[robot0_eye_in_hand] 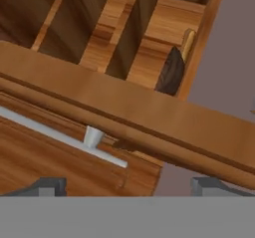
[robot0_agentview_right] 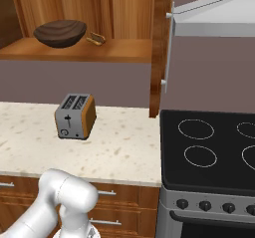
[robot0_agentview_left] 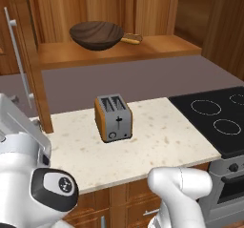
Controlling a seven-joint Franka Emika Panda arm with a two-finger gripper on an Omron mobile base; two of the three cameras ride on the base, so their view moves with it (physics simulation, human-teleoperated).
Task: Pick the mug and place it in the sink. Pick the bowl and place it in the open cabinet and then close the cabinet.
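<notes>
My gripper stands wide apart with nothing between its tips, right up against the edge of an open cabinet door, close to the door's silver bar handle. Past the door edge I see into the cabinet, where the bowl sits on the shelf, with a small tan handle-like piece just to its right. Below the shelf, on the speckled counter, a silver and orange toaster stands well apart from the bowl. To the right of the counter lies a black stovetop, under a grey hood.
</notes>
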